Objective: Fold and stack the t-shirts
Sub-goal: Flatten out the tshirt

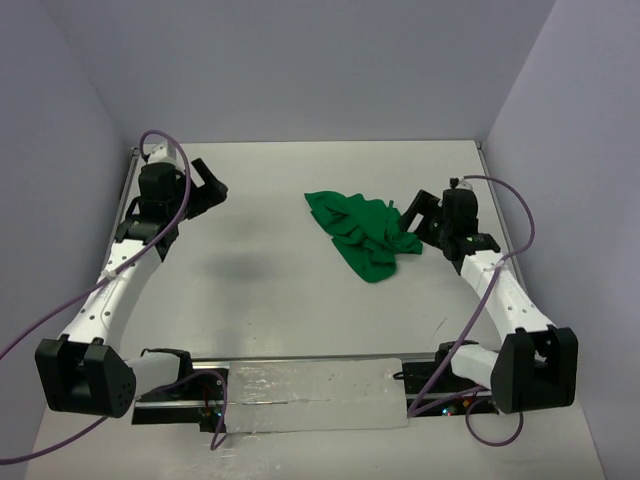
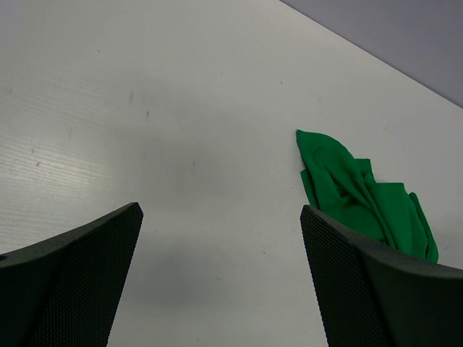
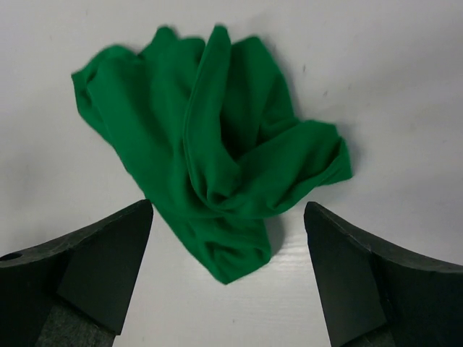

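Observation:
A crumpled bright green t-shirt [image 1: 362, 232] lies in a heap on the white table, right of centre. My right gripper [image 1: 418, 218] is open at the heap's right edge, well above the table. In the right wrist view the t-shirt [image 3: 217, 166] fills the middle, its near corner showing between my open fingers [image 3: 101, 267], which hold nothing. My left gripper [image 1: 212, 183] is open and empty at the far left, well away from the cloth. In the left wrist view the t-shirt [image 2: 358, 191] shows at the right, partly behind my right finger [image 2: 376, 289].
Grey walls close the table at the back and both sides. A clear plastic sheet [image 1: 310, 395] lies between the arm bases at the near edge. Purple cables [image 1: 175, 165] loop off both arms.

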